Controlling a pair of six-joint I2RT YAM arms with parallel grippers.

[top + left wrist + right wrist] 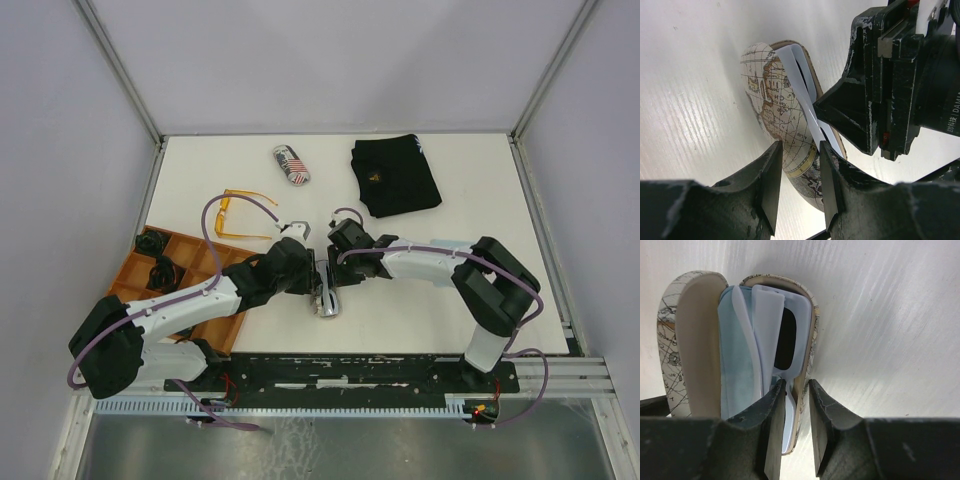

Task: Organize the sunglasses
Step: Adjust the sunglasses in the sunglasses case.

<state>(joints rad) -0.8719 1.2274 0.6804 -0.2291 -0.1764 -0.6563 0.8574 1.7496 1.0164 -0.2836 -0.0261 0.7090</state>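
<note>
left gripper (800, 147) clamped on map-print case (772, 107) lid | right gripper (796, 385) straddling case rim, white sunglasses (767, 315) inside | orange sunglasses (222, 213) upper left, apart

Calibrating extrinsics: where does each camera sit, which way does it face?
Top external: above, behind, looking down at the table; left arm, right arm show.
Left wrist: low, facing the map-print case; own fingers, plus the right gripper.
Right wrist: looks into the open case at the white sunglasses; own fingers.
Shared: both wrist views show case and sunglasses.
</note>
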